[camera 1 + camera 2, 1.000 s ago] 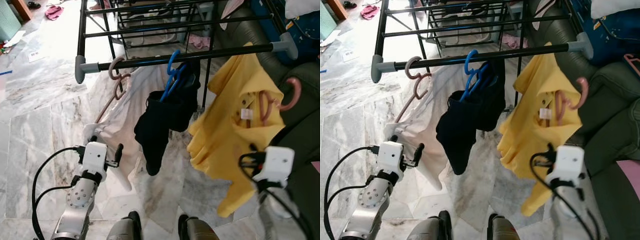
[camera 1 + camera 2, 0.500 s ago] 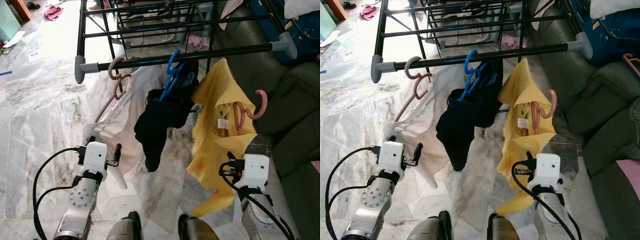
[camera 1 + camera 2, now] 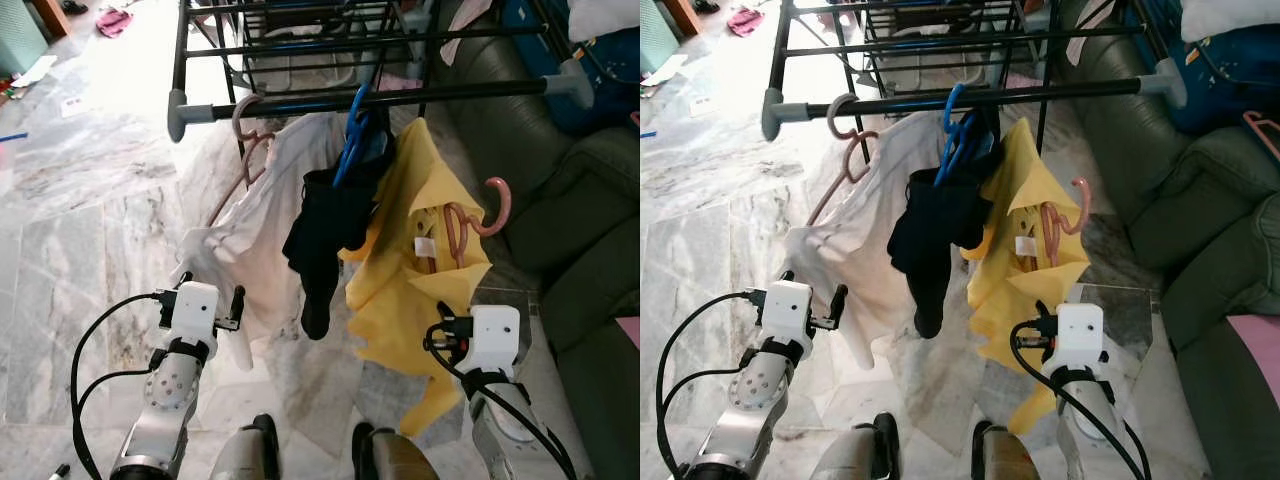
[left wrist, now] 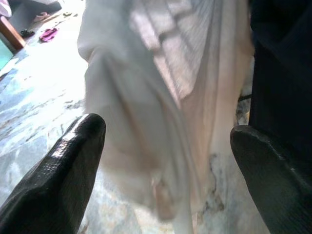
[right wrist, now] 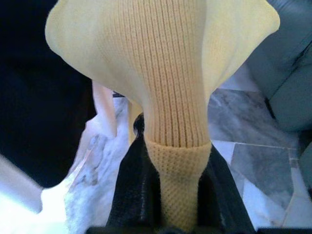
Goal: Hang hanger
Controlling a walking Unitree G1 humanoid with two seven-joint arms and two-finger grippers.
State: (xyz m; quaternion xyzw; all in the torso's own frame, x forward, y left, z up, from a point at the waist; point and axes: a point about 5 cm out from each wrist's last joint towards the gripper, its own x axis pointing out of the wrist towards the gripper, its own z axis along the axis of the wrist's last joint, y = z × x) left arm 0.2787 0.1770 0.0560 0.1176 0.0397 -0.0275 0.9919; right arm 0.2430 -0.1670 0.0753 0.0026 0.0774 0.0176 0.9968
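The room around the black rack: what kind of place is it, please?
Probably a living room in a home, used for drying laundry. A black drying rack holds a white garment and a dark garment on hangers, the floor is marble tile, and a dark green sofa stands beside the rack.

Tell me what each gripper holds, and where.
Right gripper pinches the yellow shirt at its ribbed collar. Left gripper, fingers open, holds nothing.

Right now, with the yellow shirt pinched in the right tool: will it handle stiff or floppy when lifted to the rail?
Likely floppy: the yellow shirt drapes in folds below its pink hanger. Probably light, since the right tool holds it by one ribbed edge. It may swing or snag the dark garment beside it.
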